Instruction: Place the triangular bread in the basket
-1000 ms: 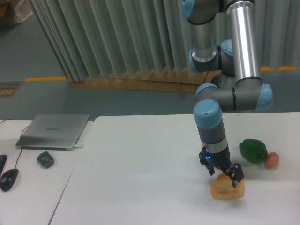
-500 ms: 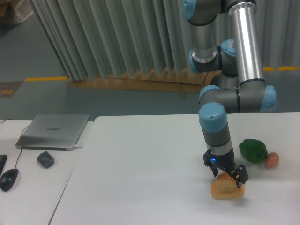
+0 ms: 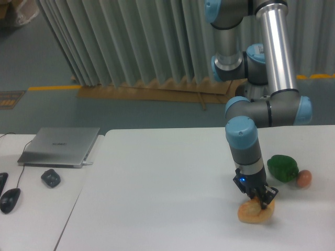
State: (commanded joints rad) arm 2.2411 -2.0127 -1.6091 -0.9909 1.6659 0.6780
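Lower and a little further right than a second ago, my black two-finger pincer (image 3: pixel 260 201) now presses down into the golden-orange wedge-shaped bread (image 3: pixel 255 212), which has shifted slightly with it. From this fixed camera I see the fingers (image 3: pixel 268 197) set against the top of the bread, but I cannot tell whether they are clamped on it or only touching it.

The bread lies on the white surface (image 3: pixel 157 193), toward its near right part, directly under the pincer. Above the pincer rises the grey and silver robot arm with pale blue joint caps (image 3: pixel 243 136), its lowest section nearly upright and leaning slightly.

Just right of the arm, behind the bread, sits a dark green bell pepper (image 3: pixel 282 168). A small orange-brown egg-shaped ball (image 3: pixel 303 178) rests beside the pepper on its right, touching or nearly touching it.

Well apart, on a separate white desk at the left, lies a closed silver laptop (image 3: pixel 60 146). In front of it sits a small dark grey rounded object (image 3: pixel 51 178), and nearer the left edge a black computer mouse (image 3: pixel 10 200) with its cable. Grey pleated curtains (image 3: pixel 120 42) hang behind the surface.
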